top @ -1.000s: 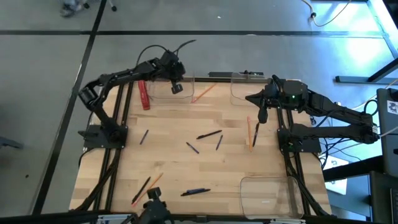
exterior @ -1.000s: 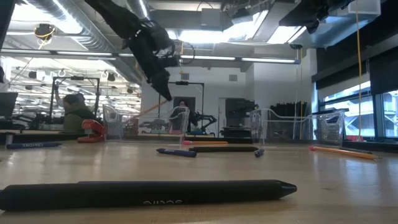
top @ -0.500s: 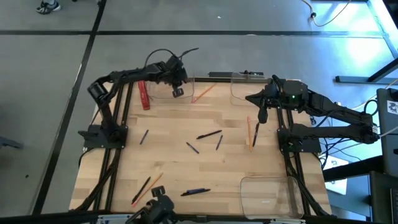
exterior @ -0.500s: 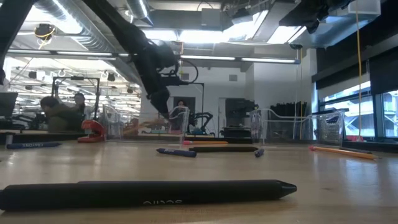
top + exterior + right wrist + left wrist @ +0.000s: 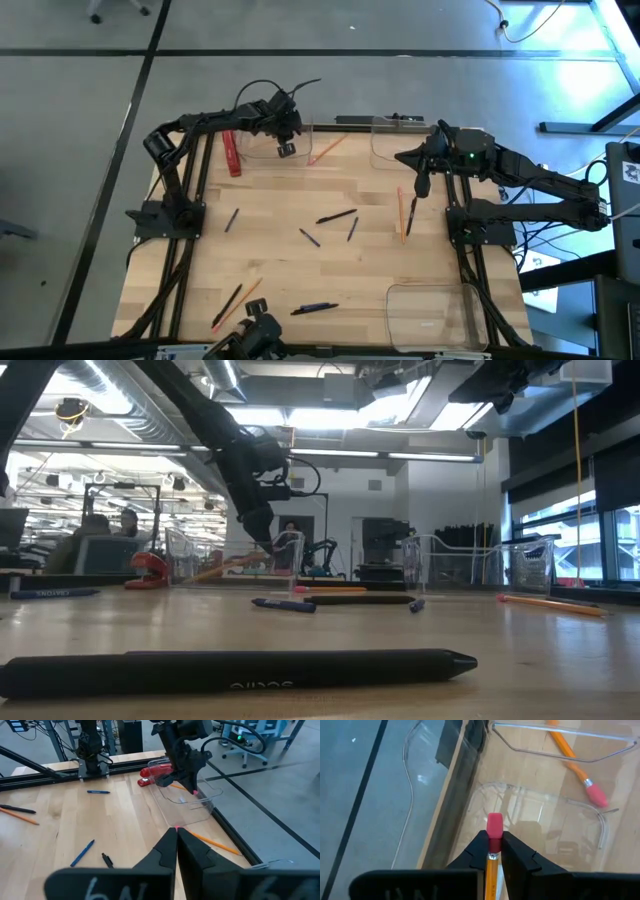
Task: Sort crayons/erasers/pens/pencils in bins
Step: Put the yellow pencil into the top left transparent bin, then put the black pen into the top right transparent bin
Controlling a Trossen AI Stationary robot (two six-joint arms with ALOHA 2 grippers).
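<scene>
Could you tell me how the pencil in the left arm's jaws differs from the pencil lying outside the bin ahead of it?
The held pencil is gripped between the left gripper jaws, pink eraser end poking out; the loose pencil rests free on the table outside the bin. The held one sits over the bin's near corner; the loose one lies slanted beyond the bin's side wall. Both are orange with pink erasers.

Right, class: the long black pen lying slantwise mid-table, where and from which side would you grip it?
Grip the long black pen at mid-shaft, straight down from above, jaws across its length. It lies flat on the table, slim and straight, bare wood either side there; a shorter pen lies close to one end.
</scene>
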